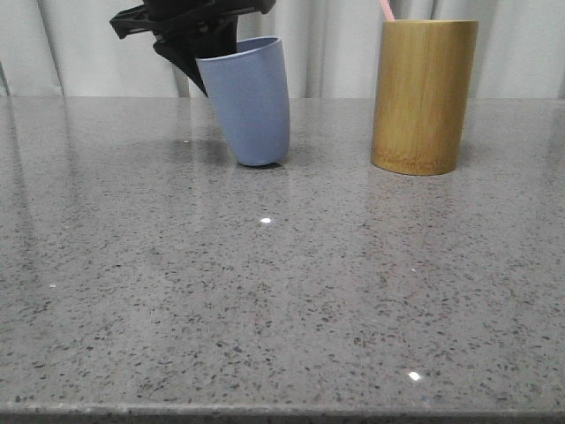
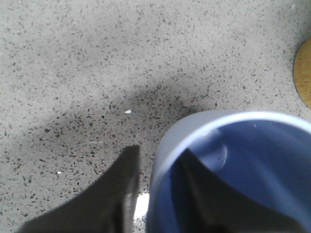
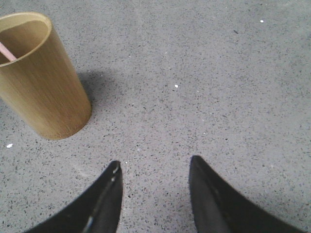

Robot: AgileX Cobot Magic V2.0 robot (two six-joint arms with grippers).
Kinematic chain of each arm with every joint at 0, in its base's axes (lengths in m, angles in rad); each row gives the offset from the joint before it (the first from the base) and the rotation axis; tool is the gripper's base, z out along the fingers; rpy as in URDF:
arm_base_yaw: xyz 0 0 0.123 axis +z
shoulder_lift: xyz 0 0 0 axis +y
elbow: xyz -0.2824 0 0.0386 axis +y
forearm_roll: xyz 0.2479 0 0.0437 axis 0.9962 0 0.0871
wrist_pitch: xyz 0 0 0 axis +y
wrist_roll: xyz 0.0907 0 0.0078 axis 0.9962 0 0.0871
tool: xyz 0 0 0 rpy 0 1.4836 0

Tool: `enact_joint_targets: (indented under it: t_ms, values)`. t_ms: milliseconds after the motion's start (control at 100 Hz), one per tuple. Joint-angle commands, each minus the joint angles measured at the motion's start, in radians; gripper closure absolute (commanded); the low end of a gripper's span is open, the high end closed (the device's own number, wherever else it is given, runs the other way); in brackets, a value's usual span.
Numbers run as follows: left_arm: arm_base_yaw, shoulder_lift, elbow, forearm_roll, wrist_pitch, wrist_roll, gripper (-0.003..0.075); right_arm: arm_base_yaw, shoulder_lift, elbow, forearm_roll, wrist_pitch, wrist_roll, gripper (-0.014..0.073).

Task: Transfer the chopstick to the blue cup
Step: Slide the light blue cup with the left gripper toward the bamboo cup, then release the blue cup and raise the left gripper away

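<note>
**Left claw pinching blue cup rim; chopstick in bamboo holder, right arm's job**

The blue cup (image 1: 253, 102) sits toward the desk's far edge, left of centre, tilted with its mouth leaning left, away from the bamboo holder (image 1: 423, 95). It looks like only part of the base touches the desk, but the front view is too low to be sure.

The left gripper (image 1: 196, 55) is clamped on the cup's left rim. In the left wrist view one finger (image 2: 104, 199) is outside the wall and the other is down inside the cup (image 2: 233, 170). The jaws are narrow, just the wall between them.

The chopstick (image 1: 386, 10) stands in the bamboo holder near the far edge, right of centre. Only its pink tip shows above the rim, and its long axis is near vertical with a slight lean. It also appears inside the holder mouth (image 3: 7, 51) in the right wrist view.

The right gripper (image 3: 154, 182) is spread wide and empty, hovering over bare desk (image 3: 218, 82) beside the holder. The right arm is nearer the chopstick. The pick likely needs a top-down reach to the tip, then a carry left to the cup.
</note>
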Motion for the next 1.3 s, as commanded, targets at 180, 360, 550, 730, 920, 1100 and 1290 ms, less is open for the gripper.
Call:
enact_joint_targets:
  t_ms: [180,360,550,730,920,1100,1290]
  values:
    - [-0.008,-0.055,-0.087,-0.032,-0.002,0.001,0.0412,-0.002,0.0,-0.038,0.005,-0.056,-0.012,0.0249]
    - [-0.008,-0.06,-0.114,-0.04,0.02,0.001,0.0414,-0.002,0.0,-0.038,0.005,-0.056,-0.012,0.0249]
    - [-0.008,-0.09,-0.114,-0.054,0.008,0.001,0.0414,-0.002,0.0,-0.038,0.005,-0.056,-0.012,0.0249]
    - [-0.006,-0.158,-0.114,-0.047,-0.019,0.001,0.0414,0.0,0.0,-0.038,0.005,-0.057,-0.012,0.0249]
    - [0.008,-0.247,-0.072,0.035,-0.036,-0.026,0.0419,0.0,0.0,-0.038,0.005,-0.053,-0.012,0.0249]
    - [0.083,-0.357,0.052,0.056,-0.06,-0.036,0.0461,0.0,0.0,-0.038,0.005,-0.049,-0.012,0.0249]
    - [0.189,-0.519,0.268,0.056,-0.146,-0.053,0.0478,0.001,0.0,-0.038,0.006,-0.049,-0.012,0.0249]
